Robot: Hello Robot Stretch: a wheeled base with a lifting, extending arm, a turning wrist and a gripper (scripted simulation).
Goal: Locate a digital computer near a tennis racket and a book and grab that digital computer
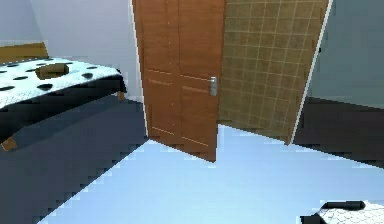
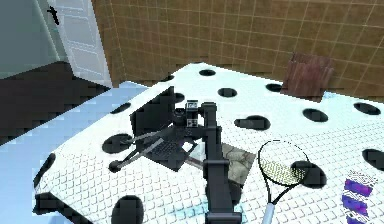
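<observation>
Open laptop on the spotted bed, arm reaching to it.
Bed [image 2: 300,120] carried the laptop [image 2: 158,115] near its left edge and the tennis racket [image 2: 283,166] by its near edge. The end effector [image 2: 135,150] was at the laptop, grip impossible to tell. Probably stiff, smooth, weak at the hinge: take the base edge.

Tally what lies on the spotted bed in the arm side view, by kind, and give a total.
Laptop computer: 1
Tennis racket: 1
Tan flat thing left of the racket, maybe a book: 1
Brown cushion-like thing at the far edge: 1
Purple thing at the view's right edge, too small to name: 1
Total: 5
</observation>
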